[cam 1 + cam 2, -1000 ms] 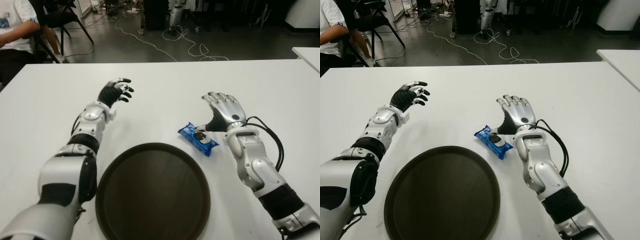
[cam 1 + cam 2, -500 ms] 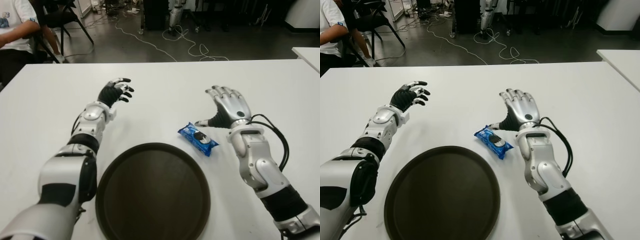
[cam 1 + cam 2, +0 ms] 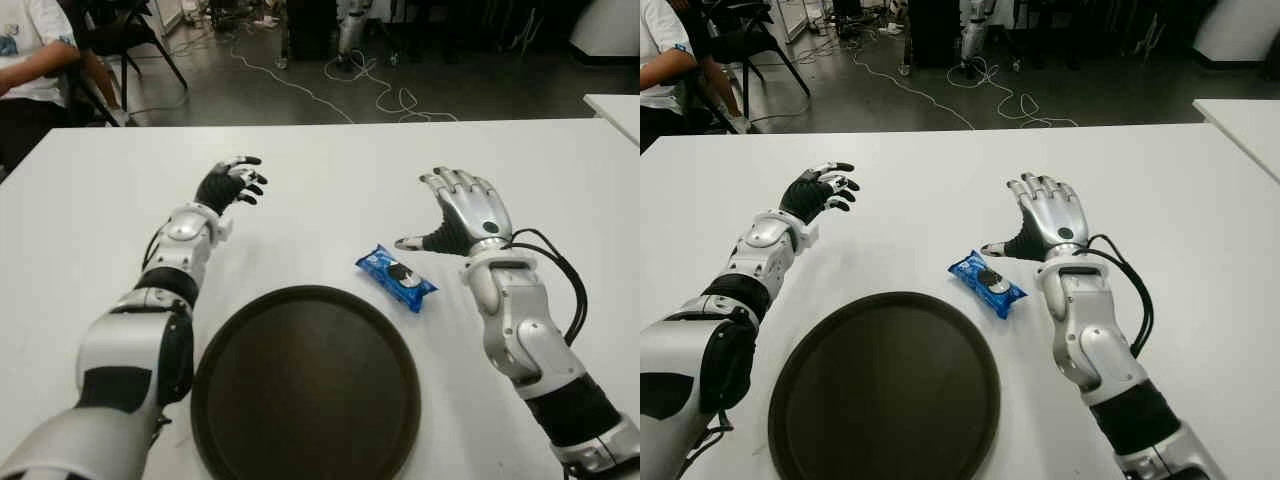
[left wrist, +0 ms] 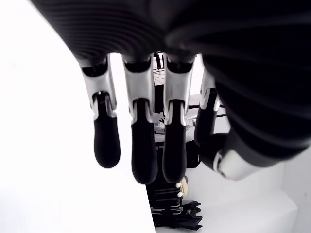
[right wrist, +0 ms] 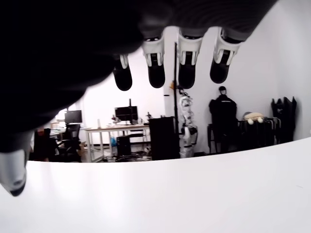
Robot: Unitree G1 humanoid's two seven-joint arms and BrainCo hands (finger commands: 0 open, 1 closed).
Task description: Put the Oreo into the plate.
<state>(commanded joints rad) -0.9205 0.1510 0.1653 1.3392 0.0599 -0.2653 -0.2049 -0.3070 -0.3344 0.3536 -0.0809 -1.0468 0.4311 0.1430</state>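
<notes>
A blue Oreo packet (image 3: 396, 277) lies on the white table (image 3: 330, 190), just past the right rim of the dark round plate (image 3: 305, 385). My right hand (image 3: 462, 210) is open, fingers spread, to the right of the packet and slightly beyond it, apart from it; its thumb tip (image 3: 404, 243) points toward the packet. In the right wrist view its fingers (image 5: 186, 68) are extended with nothing held. My left hand (image 3: 233, 181) shows open at the far left of the table, fingers loosely curved, holding nothing.
A person in a white shirt (image 3: 30, 50) sits by a chair beyond the table's far left corner. Cables (image 3: 380, 95) trail on the floor past the far edge. Another white table's corner (image 3: 615, 105) shows at the right.
My right hand has moved away from the Oreo packet to the right, still open. The packet stays where it was. The left hand has not moved.
</notes>
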